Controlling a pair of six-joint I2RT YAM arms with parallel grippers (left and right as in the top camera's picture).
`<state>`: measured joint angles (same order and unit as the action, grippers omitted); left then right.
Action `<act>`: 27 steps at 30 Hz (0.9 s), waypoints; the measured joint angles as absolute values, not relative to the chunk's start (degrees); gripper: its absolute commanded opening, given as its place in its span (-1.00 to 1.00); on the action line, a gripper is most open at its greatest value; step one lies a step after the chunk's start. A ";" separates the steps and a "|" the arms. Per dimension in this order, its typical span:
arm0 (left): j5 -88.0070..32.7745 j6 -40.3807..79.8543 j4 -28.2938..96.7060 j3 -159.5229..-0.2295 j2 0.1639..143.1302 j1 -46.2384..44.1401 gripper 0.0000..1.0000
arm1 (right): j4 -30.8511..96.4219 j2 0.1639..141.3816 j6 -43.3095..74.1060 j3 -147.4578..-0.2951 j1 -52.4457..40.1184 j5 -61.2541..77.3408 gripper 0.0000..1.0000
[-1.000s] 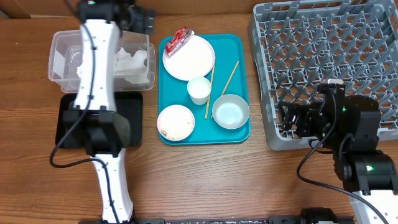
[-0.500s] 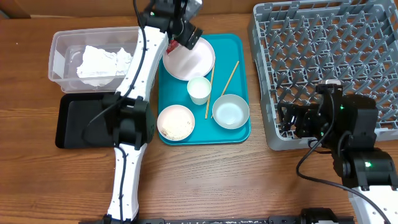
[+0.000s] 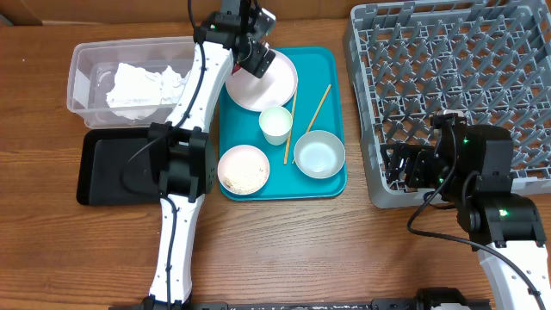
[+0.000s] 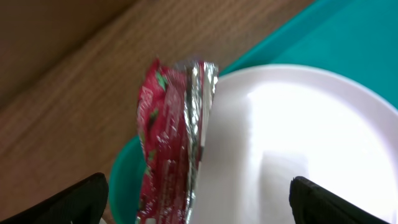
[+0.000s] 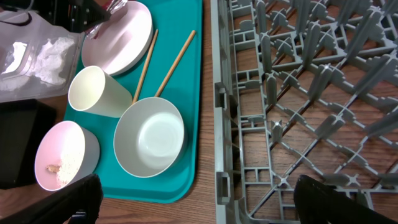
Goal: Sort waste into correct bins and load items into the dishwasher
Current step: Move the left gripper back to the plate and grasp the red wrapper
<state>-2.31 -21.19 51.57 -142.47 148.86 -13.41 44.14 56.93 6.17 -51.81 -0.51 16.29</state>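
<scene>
My left gripper point(image 3: 255, 57) is open over the back left corner of the teal tray point(image 3: 332, 103). In the left wrist view the red shiny wrapper point(image 4: 171, 143) lies between its open fingers point(image 4: 199, 208), on the rim of the pale plate point(image 4: 298, 137). The cup point(image 3: 275, 124), a bowl with rice grains point(image 3: 243, 169), an empty bowl point(image 3: 319, 154) and two chopsticks point(image 3: 316, 108) sit on the tray. Crumpled napkins point(image 3: 142, 83) lie in the clear tub point(image 3: 82, 60). My right gripper point(image 5: 199, 202) is open and empty, by the front left corner of the grey dish rack point(image 3: 448, 77).
The black tray point(image 3: 99, 176) lies in front of the clear tub, with my left arm's middle joint over its right part. The rack point(image 5: 298, 93) holds nothing in view. Bare wood table runs along the front.
My left arm has swung right from above the clear tub to the tray's back left corner, over the wrapper. The napkins stay in the tub. The right arm has barely moved.
</scene>
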 measured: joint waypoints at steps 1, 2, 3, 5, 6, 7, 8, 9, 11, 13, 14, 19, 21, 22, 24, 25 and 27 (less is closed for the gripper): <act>-2.31 -21.21 52.16 -142.47 149.16 -13.41 0.76 | 44.14 56.93 6.20 -51.81 -0.51 16.29 1.00; -2.31 -21.23 52.64 -142.47 149.45 -13.41 0.73 | 44.14 56.93 6.20 -51.81 -0.51 16.29 1.00; -2.31 -21.21 53.08 -142.47 149.75 -13.41 0.71 | 44.14 56.93 6.20 -51.81 -0.51 16.29 1.00; -2.28 -21.23 53.69 -142.47 150.19 -13.41 0.69 | 44.12 56.93 6.20 -51.81 -0.51 16.29 1.00; -2.31 -21.23 54.04 -142.47 150.32 -13.41 0.68 | 44.16 56.93 6.20 -51.81 -0.51 16.29 1.00; -2.31 -21.23 54.22 -142.47 150.34 -13.41 0.68 | 44.14 56.93 6.17 -51.81 -0.51 16.29 1.00; -2.31 -21.23 54.30 -142.47 150.34 -13.41 0.66 | 44.16 56.93 6.17 -51.81 -0.51 16.29 1.00; -2.31 -21.23 54.50 -142.47 150.34 -13.41 0.66 | 44.14 56.93 6.20 -51.81 -0.51 16.32 1.00; -2.31 -21.23 54.74 -142.47 150.34 -13.41 0.65 | 44.16 56.93 6.17 -51.81 -0.51 16.29 1.00; -2.31 -21.21 54.92 -142.47 150.34 -13.41 0.65 | 44.12 56.93 6.17 -51.81 -0.51 16.32 1.00; -2.31 -21.21 54.89 -142.47 150.34 -13.41 0.64 | 44.16 56.93 6.17 -51.81 -0.51 16.32 1.00; -2.31 -21.21 54.54 -141.64 150.34 -13.41 0.69 | 44.16 56.93 6.17 -51.81 -0.51 16.29 1.00; -2.31 -21.21 54.08 -140.59 150.34 -13.41 0.69 | 44.14 56.93 6.17 -51.81 -0.51 16.29 1.00; -2.31 -21.21 53.95 -140.22 150.34 -13.41 0.69 | 44.14 56.93 6.20 -51.81 -0.51 16.29 1.00; -2.31 -21.21 53.67 -139.61 150.36 -13.41 0.68 | 44.14 56.93 6.20 -51.81 -0.51 16.29 1.00; -2.31 -21.21 53.56 -139.44 150.36 -13.41 0.65 | 44.14 56.93 6.20 -51.81 -0.51 16.27 1.00; -2.31 -21.17 53.54 -139.41 150.36 -13.41 0.58 | 44.18 56.93 6.15 -51.81 -0.51 16.29 1.00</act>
